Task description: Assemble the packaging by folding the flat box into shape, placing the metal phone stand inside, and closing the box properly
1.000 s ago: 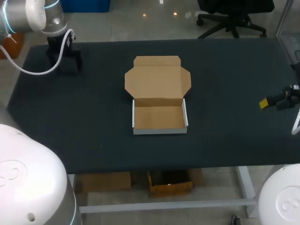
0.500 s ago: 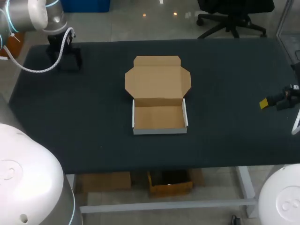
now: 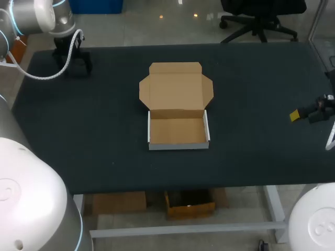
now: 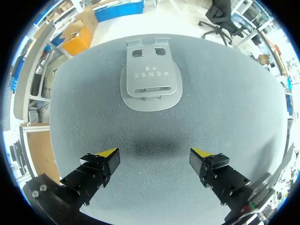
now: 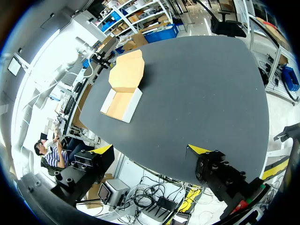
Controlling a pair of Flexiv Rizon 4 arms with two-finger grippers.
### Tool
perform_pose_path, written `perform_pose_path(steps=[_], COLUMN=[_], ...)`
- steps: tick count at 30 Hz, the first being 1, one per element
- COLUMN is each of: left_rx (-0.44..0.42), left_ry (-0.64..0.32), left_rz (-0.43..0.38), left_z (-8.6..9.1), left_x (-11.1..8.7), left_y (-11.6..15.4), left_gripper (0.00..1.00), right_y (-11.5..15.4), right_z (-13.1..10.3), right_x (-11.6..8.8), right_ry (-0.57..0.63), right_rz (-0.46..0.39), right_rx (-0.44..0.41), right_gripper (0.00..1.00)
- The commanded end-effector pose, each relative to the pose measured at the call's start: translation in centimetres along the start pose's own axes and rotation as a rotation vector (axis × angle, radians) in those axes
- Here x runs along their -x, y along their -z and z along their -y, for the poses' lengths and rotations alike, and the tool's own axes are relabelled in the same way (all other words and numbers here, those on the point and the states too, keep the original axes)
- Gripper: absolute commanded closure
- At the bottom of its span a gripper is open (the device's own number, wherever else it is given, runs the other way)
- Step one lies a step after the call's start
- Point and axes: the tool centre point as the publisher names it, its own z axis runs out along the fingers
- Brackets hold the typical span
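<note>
Straight ahead of left gripper [image 4: 154, 153], lettered stand [image 4: 151, 84]

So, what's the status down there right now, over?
Left gripper open, metal phone stand lying flat ahead of its fingers. Right gripper open, empty, far from the box. Box folded, lid open, nothing inside. Nothing in the way.

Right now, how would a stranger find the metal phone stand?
Go to the far left corner of the table, where the left claw hangs open. The phone stand lies flat ahead of it: grey metal, unlike the brown cardboard box at mid-table.
</note>
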Motion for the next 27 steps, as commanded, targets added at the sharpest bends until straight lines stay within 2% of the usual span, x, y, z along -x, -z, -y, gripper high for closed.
perform_pose_path(steps=[1, 27], left_rx=[0.046, 0.049], left_ry=[0.0, -0.013], left_rz=[-0.001, -0.002], left_z=[1.3, 3.5], left_x=[0.2, 0.3], left_y=[-0.5, -1.0], left_gripper=[0.0, 0.0], right_y=[0.2, 0.2], right_z=[0.1, 0.1], right_x=[0.0, 0.0], right_ry=[0.001, 0.001], right_rz=[-0.003, -0.003], right_rx=[0.0, 0.0], right_gripper=[0.0, 0.0])
